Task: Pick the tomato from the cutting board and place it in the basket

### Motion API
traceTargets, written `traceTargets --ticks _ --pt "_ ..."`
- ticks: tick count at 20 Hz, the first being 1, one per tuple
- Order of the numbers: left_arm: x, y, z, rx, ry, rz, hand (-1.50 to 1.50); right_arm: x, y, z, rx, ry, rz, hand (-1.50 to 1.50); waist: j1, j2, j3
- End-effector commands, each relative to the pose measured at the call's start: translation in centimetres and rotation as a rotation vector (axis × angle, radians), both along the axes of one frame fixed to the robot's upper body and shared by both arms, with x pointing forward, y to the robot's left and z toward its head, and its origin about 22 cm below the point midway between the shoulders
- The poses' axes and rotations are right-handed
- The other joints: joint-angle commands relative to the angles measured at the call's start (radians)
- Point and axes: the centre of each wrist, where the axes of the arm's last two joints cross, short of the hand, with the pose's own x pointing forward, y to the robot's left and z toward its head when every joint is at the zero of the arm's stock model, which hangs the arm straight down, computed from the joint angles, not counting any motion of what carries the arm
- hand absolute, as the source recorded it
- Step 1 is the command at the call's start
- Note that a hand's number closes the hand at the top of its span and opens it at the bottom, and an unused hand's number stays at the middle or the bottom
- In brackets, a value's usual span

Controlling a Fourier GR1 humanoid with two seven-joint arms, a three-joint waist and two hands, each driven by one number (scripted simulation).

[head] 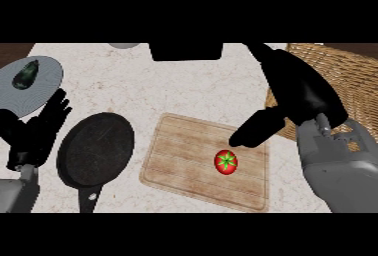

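Observation:
A red tomato (226,162) with a green star-shaped stem lies on the right part of the wooden cutting board (184,160). My right hand (299,97) hangs above the board's right edge, fingers stretched away and thumb pointing down-left toward the tomato without touching it; the hand is open. Behind and to the right of that hand stands the wicker basket (351,85), partly hidden by it. At the left edge my left hand (35,131) rests open, fingers up.
A black frying pan (96,150) lies left of the board, handle toward me. A grey plate (33,87) with a dark green vegetable (26,74) sits at the far left. A black box-like thing (186,51) stands at the counter's back.

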Motion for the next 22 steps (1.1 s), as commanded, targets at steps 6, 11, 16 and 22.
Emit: traceTargets --ticks 6,11,16,22 --pt "-0.2 -0.2 -0.5 -0.005 0.005 -0.010 0.00 -7.9 -3.8 1.4 0.072 0.028 -0.097 -1.50 0.009 0.006 0.001" --pt "1.1 -1.5 1.0 -0.002 -0.006 -0.025 0.00 -11.5 -5.7 -1.2 0.081 0.018 -0.087 -1.50 0.020 0.012 0.002" --pt "0.7 -1.4 0.7 -0.013 -0.012 -0.043 0.00 -10.8 -4.1 -6.7 0.096 -0.028 -0.105 -1.50 0.038 0.016 0.003" --pt "1.5 -0.4 -0.6 -0.005 -0.012 -0.053 0.00 -8.5 -2.5 -12.6 0.093 -0.082 -0.117 -1.50 0.038 0.019 0.002"
